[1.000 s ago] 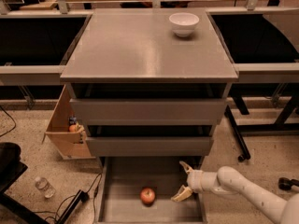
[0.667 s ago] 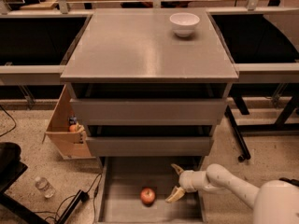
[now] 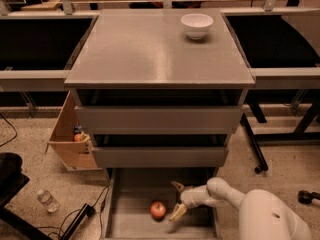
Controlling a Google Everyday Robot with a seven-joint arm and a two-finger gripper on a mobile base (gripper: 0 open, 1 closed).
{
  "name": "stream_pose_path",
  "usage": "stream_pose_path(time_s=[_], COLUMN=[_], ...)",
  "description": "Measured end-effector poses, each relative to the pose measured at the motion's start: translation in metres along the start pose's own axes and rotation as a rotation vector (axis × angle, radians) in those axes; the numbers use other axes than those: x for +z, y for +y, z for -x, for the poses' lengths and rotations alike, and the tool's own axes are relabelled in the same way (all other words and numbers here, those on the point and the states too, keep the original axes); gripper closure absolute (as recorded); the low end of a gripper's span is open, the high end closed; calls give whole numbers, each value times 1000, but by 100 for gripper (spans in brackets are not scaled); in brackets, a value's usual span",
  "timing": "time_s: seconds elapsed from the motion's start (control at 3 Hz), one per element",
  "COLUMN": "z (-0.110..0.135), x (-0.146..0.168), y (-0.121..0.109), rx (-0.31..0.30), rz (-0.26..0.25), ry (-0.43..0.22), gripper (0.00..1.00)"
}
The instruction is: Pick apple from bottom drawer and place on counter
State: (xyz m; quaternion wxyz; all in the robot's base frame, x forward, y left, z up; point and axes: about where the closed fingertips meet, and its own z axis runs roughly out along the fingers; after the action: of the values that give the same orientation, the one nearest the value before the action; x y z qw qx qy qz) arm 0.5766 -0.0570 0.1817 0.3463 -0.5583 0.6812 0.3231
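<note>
The apple (image 3: 158, 210) lies on the flat floor of the bottom drawer (image 3: 131, 196), which is pulled out at the foot of the grey cabinet. It sits toward the front of the drawer, roughly in the middle from side to side, red with a paler patch on top.

The claw (image 3: 175, 200) is down inside the drawer, just to the right of the apple, and holds nothing. Its two fingers are spread wide. One tan fingertip (image 3: 176, 185) points up toward the back of the drawer. The other angles down and ends close beside the apple's right side; whether it touches the fruit cannot be told. The white arm (image 3: 235, 201) comes in from the lower right corner over the drawer's right wall.

Above, the two upper drawers (image 3: 156, 120) show plain fronts. The counter (image 3: 145, 54) carries a white bowl (image 3: 196, 25) near its far right corner. To the left of the cabinet an open cardboard box (image 3: 67, 143) leans on the speckled floor with a small orange item (image 3: 78, 137) in it, and a plastic water bottle (image 3: 47, 200) lies nearer the front.
</note>
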Motion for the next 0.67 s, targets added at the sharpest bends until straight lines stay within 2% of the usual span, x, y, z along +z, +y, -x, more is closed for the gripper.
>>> stream_pose_path(time_s=[0.67], z=[-15], x=[42], y=[11], rx=[8], rz=[53], ry=[-34], gripper=[0])
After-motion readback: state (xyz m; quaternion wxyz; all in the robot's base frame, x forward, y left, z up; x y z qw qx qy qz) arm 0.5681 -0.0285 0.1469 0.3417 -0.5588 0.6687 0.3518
